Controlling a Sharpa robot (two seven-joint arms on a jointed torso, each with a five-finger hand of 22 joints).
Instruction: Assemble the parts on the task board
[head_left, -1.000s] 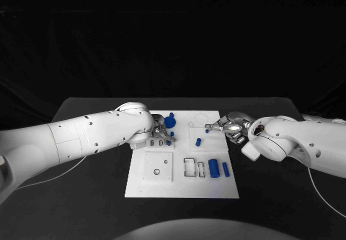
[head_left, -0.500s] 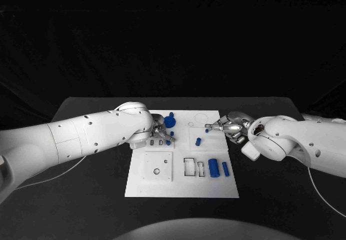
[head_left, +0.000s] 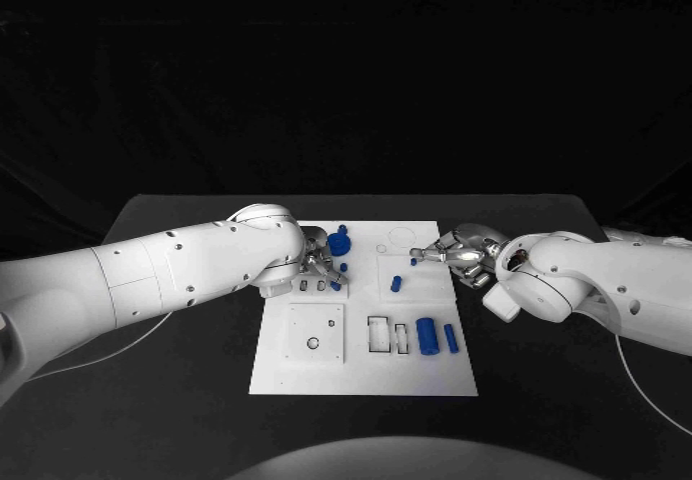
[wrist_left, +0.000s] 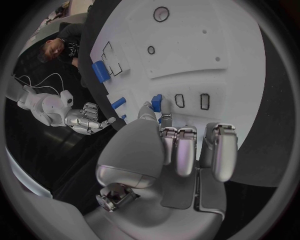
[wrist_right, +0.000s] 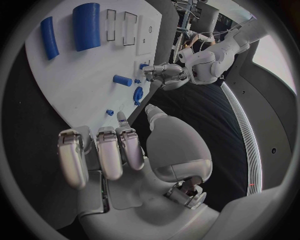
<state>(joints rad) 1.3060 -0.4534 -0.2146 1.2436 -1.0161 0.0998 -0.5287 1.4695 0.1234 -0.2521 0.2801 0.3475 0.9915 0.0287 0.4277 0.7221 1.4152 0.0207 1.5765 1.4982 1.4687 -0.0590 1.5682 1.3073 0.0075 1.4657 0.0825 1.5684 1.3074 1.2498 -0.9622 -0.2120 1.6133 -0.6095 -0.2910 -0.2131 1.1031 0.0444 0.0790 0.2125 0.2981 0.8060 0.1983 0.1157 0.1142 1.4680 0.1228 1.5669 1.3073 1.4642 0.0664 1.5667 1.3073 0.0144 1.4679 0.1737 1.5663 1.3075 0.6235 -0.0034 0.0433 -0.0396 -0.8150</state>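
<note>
The white task board (head_left: 361, 355) lies mid-table. My left hand (head_left: 319, 268) is over its left side, with thumb and a finger above a small blue part (wrist_left: 157, 102) that stands by the row of small slots (wrist_left: 190, 101); this small blue part (head_left: 338, 285) sits just under the fingers. My right hand (head_left: 456, 252) hovers at the board's right edge, fingers curled in on nothing. One fingertip reaches toward a tiny blue piece (head_left: 415, 263), also seen as the tiny blue piece (wrist_right: 110, 112). A blue peg (head_left: 397, 284) lies between the hands.
A round blue part (head_left: 340, 243) sits at the board's far left. A thick blue cylinder (head_left: 427, 335) and a thin blue bar (head_left: 451, 339) lie at the near right, beside two rectangular slots (head_left: 389, 336). A square plate with a hole (head_left: 315, 335) occupies the near left.
The left hand's fingers have shifted slightly at the small blue part. The right hand has stayed where it was.
</note>
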